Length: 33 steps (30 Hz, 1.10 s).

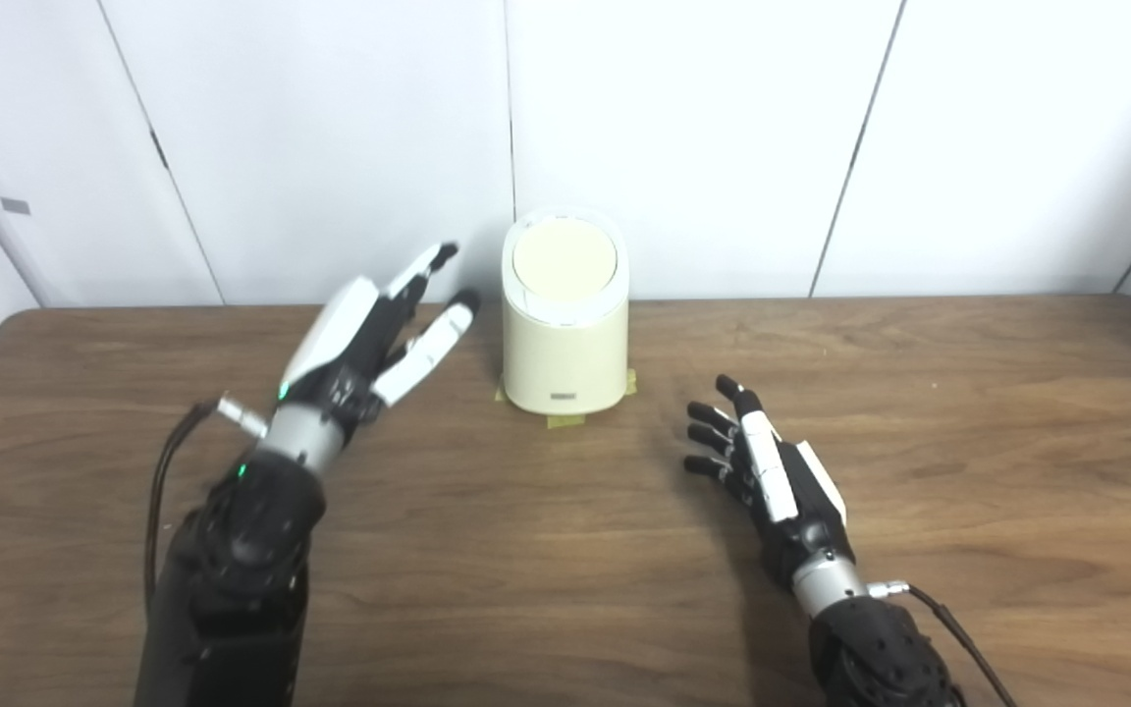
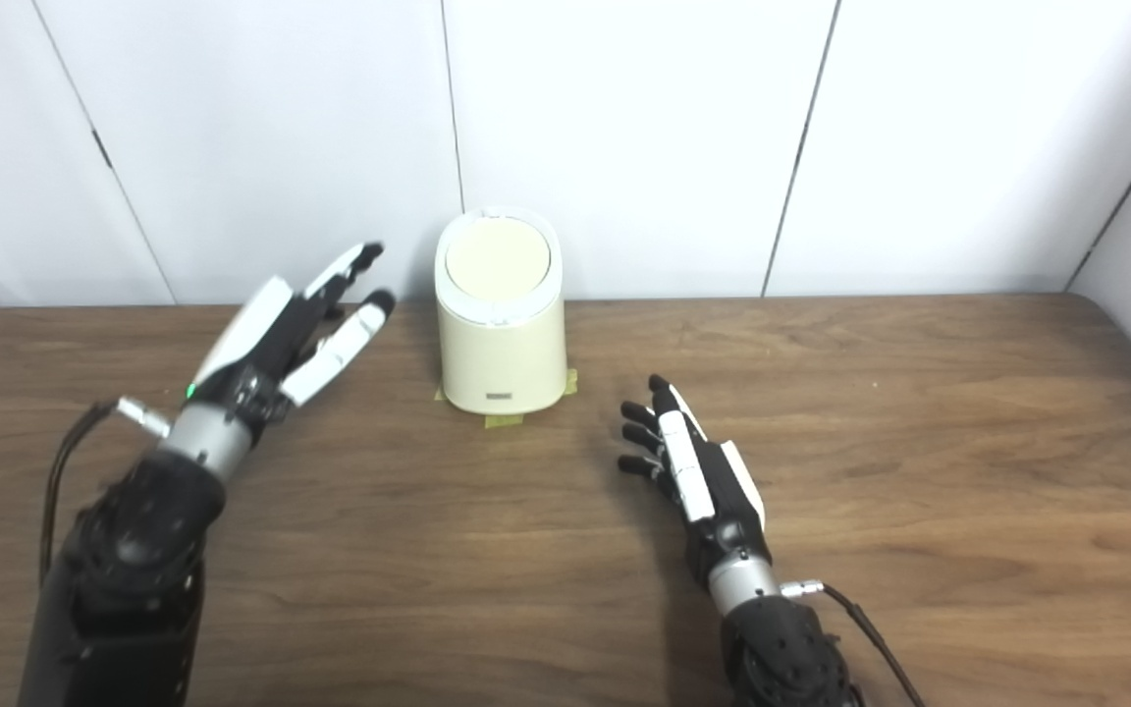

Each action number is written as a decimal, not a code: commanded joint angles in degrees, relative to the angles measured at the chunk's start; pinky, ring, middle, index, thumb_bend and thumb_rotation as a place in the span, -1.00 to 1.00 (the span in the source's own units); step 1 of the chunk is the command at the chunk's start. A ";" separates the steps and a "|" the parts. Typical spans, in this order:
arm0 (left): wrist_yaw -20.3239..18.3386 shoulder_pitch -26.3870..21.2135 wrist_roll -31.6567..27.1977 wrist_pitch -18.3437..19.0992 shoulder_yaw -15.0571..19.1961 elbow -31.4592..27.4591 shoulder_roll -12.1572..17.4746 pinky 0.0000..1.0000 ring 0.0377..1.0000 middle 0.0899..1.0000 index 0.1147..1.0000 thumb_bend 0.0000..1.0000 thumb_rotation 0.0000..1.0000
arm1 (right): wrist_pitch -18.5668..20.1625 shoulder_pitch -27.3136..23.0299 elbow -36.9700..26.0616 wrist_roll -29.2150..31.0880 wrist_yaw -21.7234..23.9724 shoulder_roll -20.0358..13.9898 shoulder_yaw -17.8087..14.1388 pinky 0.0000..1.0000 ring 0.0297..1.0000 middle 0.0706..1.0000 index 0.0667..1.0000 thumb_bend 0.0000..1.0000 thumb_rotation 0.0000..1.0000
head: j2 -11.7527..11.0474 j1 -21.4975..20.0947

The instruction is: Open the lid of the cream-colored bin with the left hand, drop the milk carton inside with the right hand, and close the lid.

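Observation:
The cream-colored bin stands upright near the table's back edge, its round lid shut flat on top. My left hand is raised to the left of the bin, fingers spread and pointing toward it, holding nothing and apart from it. My right hand is low over the table to the front right of the bin, open and empty. No milk carton shows in either view.
The brown wooden table runs back to a white panelled wall. Yellow tape tabs stick out under the bin's base. A cable trails from my right wrist, another from my left wrist.

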 commanded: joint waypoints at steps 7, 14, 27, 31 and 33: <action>12.06 5.64 -17.04 -6.72 7.87 2.73 -5.44 0.92 0.92 0.95 0.98 -0.15 1.00 | -2.70 -0.68 -4.01 1.09 0.38 -0.06 -0.91 0.50 0.73 0.72 0.87 -0.01 1.00 | 0.32 0.07; 16.97 8.68 -23.62 -12.05 7.78 6.86 -6.23 0.93 0.94 0.93 0.97 -0.29 1.00 | -3.97 -1.39 -3.88 0.15 0.21 -0.02 -0.38 0.62 0.80 0.79 0.90 0.01 1.00 | 0.56 0.12; 17.85 10.13 -30.80 -13.86 5.43 9.38 -5.31 1.00 1.00 1.00 1.00 -0.15 1.00 | -5.28 -2.37 -2.56 -0.38 0.06 0.14 -0.43 0.99 0.99 0.99 0.98 0.17 1.00 | 1.19 -0.48; 17.99 10.59 -31.07 -12.01 4.48 8.39 -5.09 1.00 1.00 1.00 1.00 -0.10 1.00 | -4.64 -1.94 -3.08 -1.60 0.14 -0.60 0.06 1.00 1.00 1.00 1.00 0.19 1.00 | 1.33 -0.69; 18.21 10.78 -31.60 -11.22 4.21 7.90 -5.27 1.00 1.00 1.00 1.00 -0.11 1.00 | -4.60 -1.80 -3.32 -2.14 0.19 -0.99 0.18 1.00 1.00 1.00 1.00 0.16 1.00 | 1.44 -0.79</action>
